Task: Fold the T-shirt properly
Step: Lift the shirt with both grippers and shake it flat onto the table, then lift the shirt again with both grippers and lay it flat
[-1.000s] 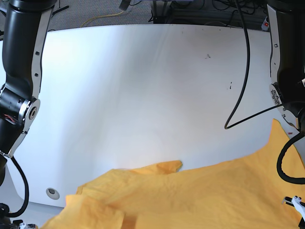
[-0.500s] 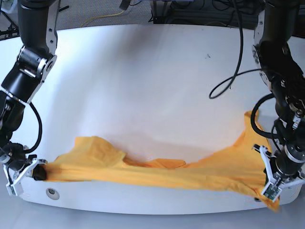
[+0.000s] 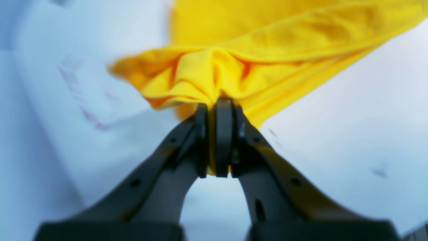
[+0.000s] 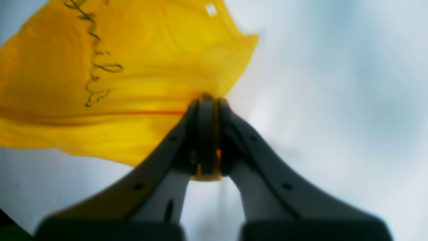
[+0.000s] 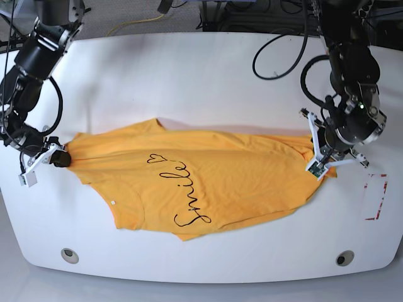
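The orange-yellow T-shirt (image 5: pixel 252 176) lies stretched across the middle of the white table (image 5: pixel 201 82), with black "Smile" script and a small heart facing up. My left gripper (image 5: pixel 320 157), on the base view's right, is shut on a bunched edge of the shirt. The left wrist view shows that left gripper (image 3: pixel 219 102) pinching gathered folds of the T-shirt (image 3: pixel 284 40). My right gripper (image 5: pixel 58 157), on the base view's left, is shut on the opposite end. In the right wrist view, the right gripper (image 4: pixel 207 100) clamps the T-shirt (image 4: pixel 150 67) near the script.
Two round holes (image 5: pixel 70 255) (image 5: pixel 343 258) sit near the table's front edge. A red-outlined rectangle mark (image 5: pixel 376 196) lies on the table to the right of my left gripper. Cables (image 5: pixel 277 38) hang over the back right.
Both grippers have carried the shirt from the front edge to the table's middle. The shirt went from a taut band to a spread sheet with the print showing.
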